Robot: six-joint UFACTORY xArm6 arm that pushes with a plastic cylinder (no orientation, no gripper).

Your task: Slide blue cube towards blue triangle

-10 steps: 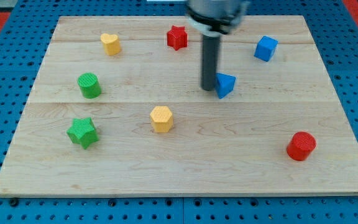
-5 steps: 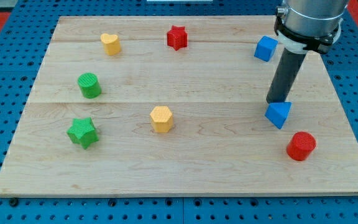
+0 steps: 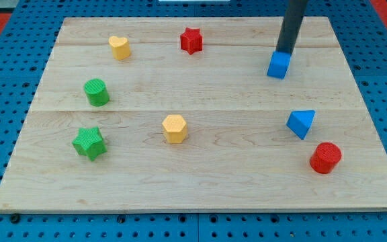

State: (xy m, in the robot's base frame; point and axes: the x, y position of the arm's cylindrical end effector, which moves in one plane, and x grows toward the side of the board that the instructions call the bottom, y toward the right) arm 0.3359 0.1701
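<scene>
blue cube (image 3: 279,65) sits touching my bare, empty tip (image 3: 285,52); an off-centre push could skew it past the blue triangle (image 3: 302,124).

Red star (image 3: 191,40), yellow heart (image 3: 119,47), green cylinder (image 3: 97,92), green star (image 3: 89,142), yellow hexagon (image 3: 175,128), red cylinder (image 3: 325,158) on wooden board (image 3: 200,181)

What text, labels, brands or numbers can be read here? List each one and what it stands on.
None: no word, label, brand, number or sign shows anywhere in the camera view.
The blue cube, blue triangle and wooden board are blank.
My tip touches the cube's top edge; the rod is unmarked.
</scene>
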